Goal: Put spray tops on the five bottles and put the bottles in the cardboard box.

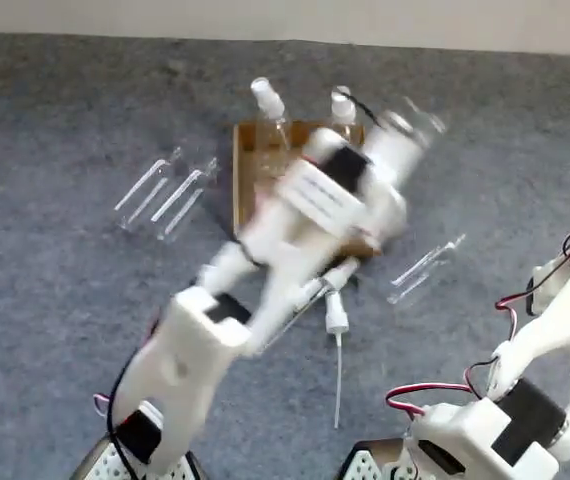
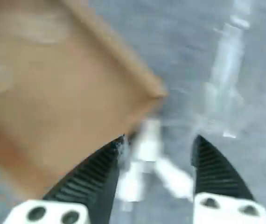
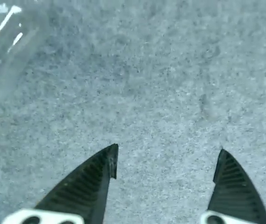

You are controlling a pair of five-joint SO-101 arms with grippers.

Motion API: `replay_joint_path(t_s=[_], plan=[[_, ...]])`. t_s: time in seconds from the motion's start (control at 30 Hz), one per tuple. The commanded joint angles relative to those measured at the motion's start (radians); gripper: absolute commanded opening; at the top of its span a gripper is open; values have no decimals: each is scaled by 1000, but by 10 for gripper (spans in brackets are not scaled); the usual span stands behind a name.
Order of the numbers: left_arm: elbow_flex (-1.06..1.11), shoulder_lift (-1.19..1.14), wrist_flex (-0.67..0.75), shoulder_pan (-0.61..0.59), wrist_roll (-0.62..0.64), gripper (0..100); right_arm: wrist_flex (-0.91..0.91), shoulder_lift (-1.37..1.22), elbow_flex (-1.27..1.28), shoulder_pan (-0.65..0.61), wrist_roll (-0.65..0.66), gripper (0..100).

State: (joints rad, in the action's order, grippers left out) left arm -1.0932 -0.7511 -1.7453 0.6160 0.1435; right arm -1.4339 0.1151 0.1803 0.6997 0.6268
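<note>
Grey carpeted tabletop [image 1: 55,120] meets a pale wall [image 1: 265,18].

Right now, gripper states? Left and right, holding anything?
Left gripper: open, above a spray top, not clamped on it.
Right gripper: open, empty.

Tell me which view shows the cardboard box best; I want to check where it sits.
The high view: the cardboard box shows in place on the grey carpet, though the left arm covers much of it. The left wrist view gives a blurred close-up of one corner.
</note>
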Motion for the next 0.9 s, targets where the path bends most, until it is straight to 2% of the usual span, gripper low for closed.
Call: replay_joint_path(t_s=[0.0,0.1,0.23,0.37,0.6,0.77,0.87], plan=[[79,271,-20,-150,-80,168,5,12,-62,-67,-91,275],[275,466,-20,-193,-107,168,5,12,-62,-139,-166,275],[630,745,-15,-245,-187,171,5,12,-62,-249,-336,275],[992,1003,5,-363,-264,171,5,10,-62,-366,-520,275],[1621,1422,305,-642,-333,171,87,-1,-53,-509,-816,275],[1957,1661,511,-727,-368,171,176,-4,-12,-512,-961,275],[2045,1741,549,-731,-367,171,249,-4,65,-538,-1036,275]])
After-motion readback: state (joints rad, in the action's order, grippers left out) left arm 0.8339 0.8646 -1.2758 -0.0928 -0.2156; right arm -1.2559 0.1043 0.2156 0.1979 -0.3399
